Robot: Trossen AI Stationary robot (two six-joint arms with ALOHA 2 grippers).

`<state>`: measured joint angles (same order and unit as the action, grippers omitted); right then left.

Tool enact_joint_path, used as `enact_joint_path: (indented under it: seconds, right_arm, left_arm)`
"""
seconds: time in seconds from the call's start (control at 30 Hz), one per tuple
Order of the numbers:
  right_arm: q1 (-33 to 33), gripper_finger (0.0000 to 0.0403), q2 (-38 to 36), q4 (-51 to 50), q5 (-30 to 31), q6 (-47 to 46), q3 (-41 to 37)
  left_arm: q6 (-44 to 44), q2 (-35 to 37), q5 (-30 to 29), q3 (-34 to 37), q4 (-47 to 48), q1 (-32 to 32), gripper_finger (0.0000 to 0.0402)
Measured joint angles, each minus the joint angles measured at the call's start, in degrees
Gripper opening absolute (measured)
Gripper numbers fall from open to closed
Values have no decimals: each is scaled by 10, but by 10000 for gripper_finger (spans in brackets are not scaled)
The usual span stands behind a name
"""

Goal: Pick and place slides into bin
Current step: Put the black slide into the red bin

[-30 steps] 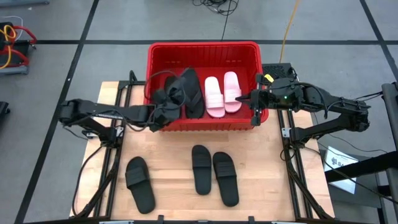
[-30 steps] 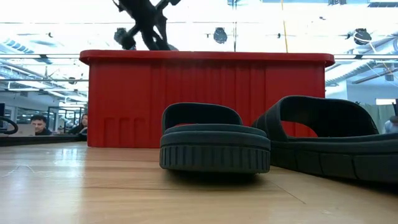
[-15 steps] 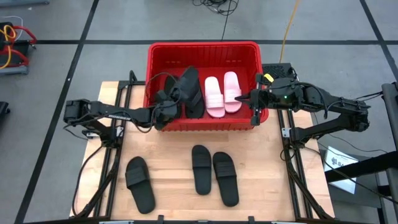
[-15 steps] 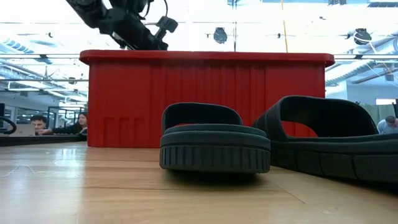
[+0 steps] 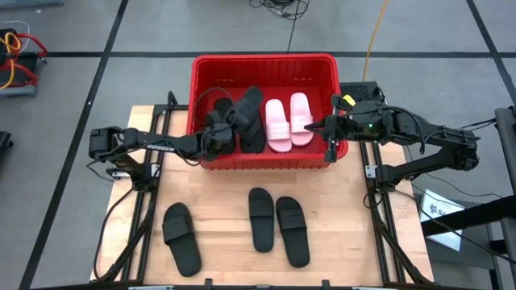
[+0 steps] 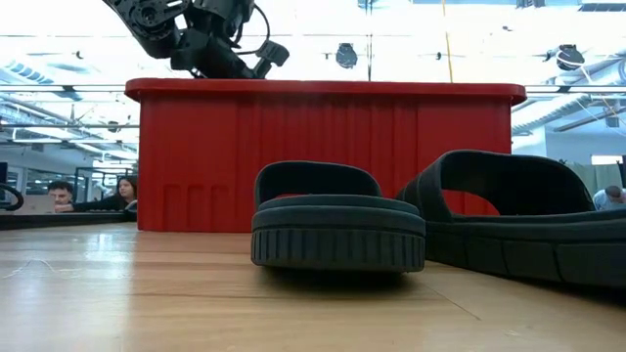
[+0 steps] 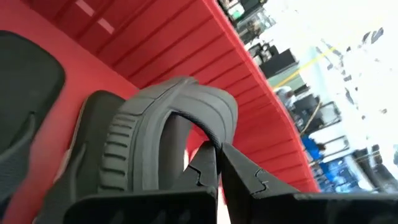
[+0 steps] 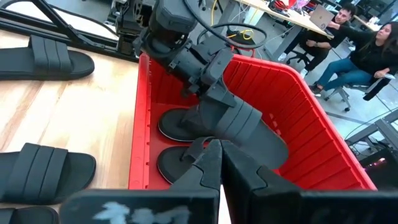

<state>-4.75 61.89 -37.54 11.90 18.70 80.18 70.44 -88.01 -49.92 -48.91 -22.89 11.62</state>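
I count three black slides (image 5: 266,228) still out on the table (image 5: 218,258), well short of both claws, so I'd call the job a bit past halfway. The red bin (image 5: 262,62) already holds the two pink slides (image 5: 288,121) lying side by side and some black sandals (image 5: 246,121) next to them; I can't count those black ones exactly. My left gripper (image 5: 219,133) is over the bin's near left part, its fingers together and pinched on the strap of a black slide (image 7: 165,134) that hangs just inside the wall, not yet let go. My right gripper (image 5: 322,127) waits at the bin's right rim, just beside the pink pair, fingers together with nothing between them.
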Motion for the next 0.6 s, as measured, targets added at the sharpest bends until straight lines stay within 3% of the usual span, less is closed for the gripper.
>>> enact_joint_path:
  seconds: [0.6]
  right_arm:
    - [0, 0, 0, 0, 0, 1, 0]
  left_arm:
    - [-14, 0, 13, 0, 8, 0, 0]
